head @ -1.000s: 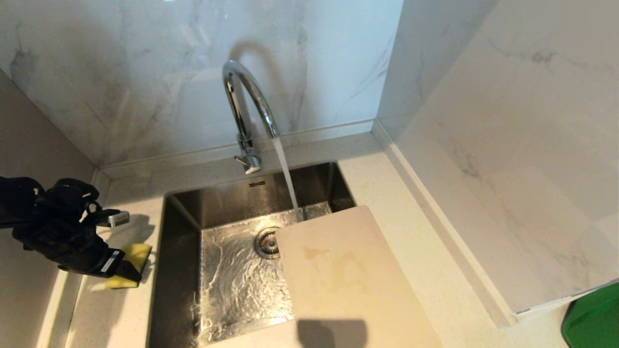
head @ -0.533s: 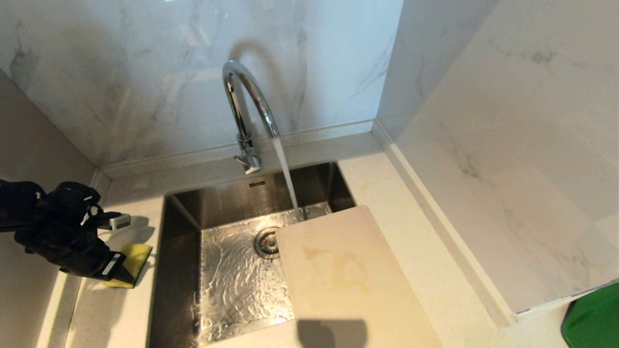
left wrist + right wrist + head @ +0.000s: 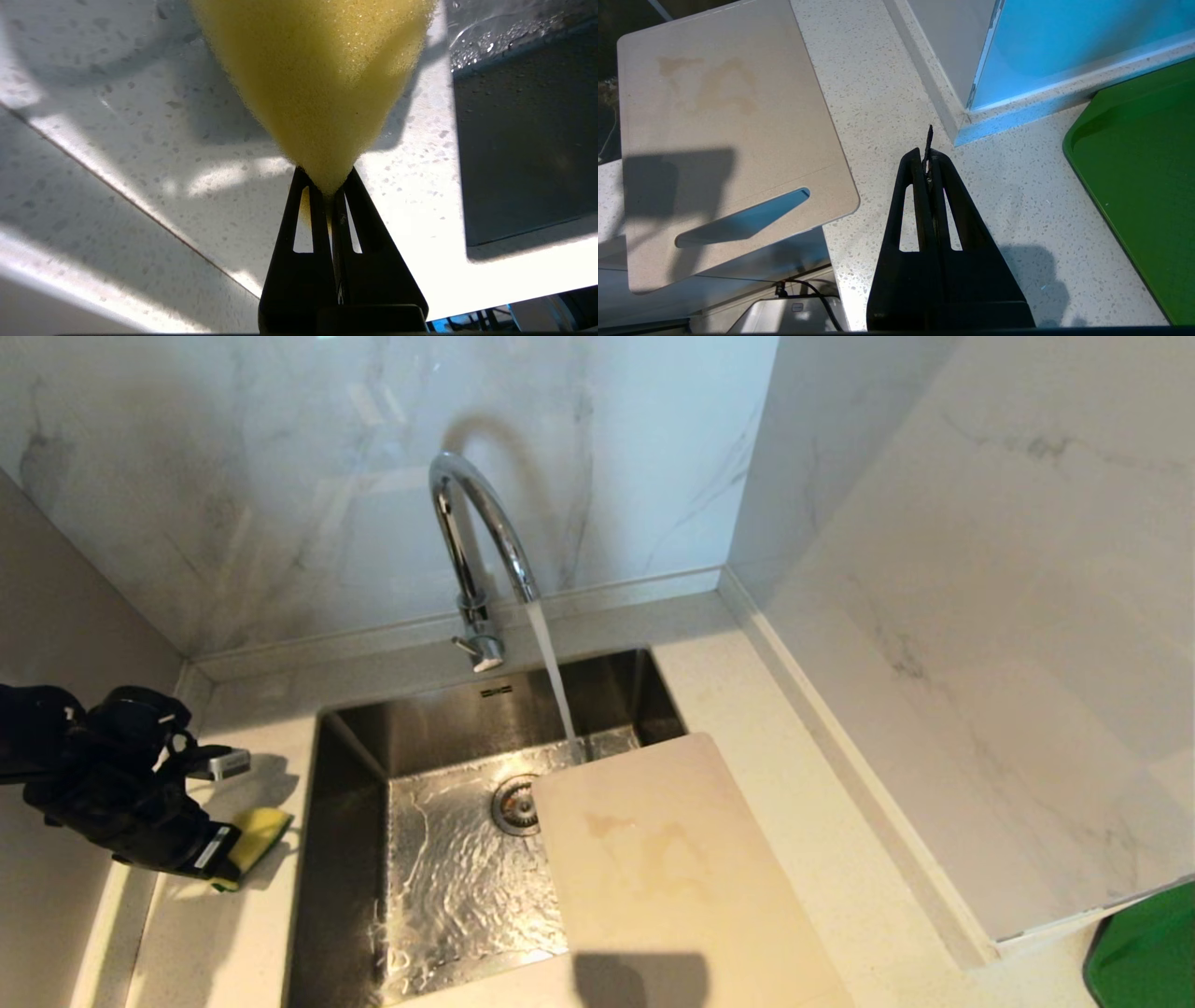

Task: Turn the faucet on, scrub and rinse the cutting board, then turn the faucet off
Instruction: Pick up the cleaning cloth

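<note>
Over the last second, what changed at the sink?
The left gripper closed on the yellow sponge lying on the counter left of the sink, pinching it narrower. Unchanged: water running from the faucet, cutting board across the sink's right side, right gripper shut and empty.

Stainless steel sink (image 3: 355, 747) set in a speckled white countertop (image 3: 747, 709), its floor wet around a round drain strainer (image 3: 513, 805). Yellow sponge (image 3: 257, 831) left of the sink. Marble-patterned wall panels (image 3: 233, 476) rise behind and at right. Green tray (image 3: 1139, 186) at the near right.
</note>
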Motion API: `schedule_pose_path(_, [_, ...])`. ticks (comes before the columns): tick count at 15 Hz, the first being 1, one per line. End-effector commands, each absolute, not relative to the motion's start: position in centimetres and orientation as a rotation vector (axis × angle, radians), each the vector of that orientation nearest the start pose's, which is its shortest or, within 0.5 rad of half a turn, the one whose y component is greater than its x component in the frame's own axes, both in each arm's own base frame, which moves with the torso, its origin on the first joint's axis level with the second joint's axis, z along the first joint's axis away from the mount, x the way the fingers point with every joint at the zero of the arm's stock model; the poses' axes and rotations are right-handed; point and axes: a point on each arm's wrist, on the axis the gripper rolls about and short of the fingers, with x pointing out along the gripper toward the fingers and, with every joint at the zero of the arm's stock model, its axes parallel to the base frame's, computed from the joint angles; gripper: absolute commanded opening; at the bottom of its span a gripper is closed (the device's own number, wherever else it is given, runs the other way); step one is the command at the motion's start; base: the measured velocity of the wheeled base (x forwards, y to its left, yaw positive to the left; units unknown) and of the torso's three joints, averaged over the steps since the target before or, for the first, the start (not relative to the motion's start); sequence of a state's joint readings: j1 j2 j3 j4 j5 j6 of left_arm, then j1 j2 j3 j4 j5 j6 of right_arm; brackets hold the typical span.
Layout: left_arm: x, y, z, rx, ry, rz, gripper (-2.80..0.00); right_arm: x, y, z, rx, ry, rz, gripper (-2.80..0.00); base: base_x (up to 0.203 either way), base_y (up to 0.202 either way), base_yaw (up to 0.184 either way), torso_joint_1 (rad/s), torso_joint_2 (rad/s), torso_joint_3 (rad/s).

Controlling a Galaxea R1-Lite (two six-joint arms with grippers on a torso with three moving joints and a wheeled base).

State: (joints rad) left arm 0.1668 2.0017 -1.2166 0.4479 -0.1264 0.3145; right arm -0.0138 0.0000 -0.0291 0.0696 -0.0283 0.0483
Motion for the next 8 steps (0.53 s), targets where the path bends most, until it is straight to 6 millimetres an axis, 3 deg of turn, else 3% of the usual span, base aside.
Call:
schedule_pose_path(1, [32.2,5.1,13.0,0.106,1.146,-0.151,-2.80,-2.5,0.0,7.6,0.048,0.039,-0.043,-2.80,0.000,0.000,0.000,0.000,0.00,0.000])
schedule_pose_path(8, [26.5,3.8,19.2,0.136,0.971,-0.145,-2.80,-2.5,0.0,7.6,0.047,0.039,-0.043,-2.80,0.000,0.000,0.000,0.000,0.00,0.000])
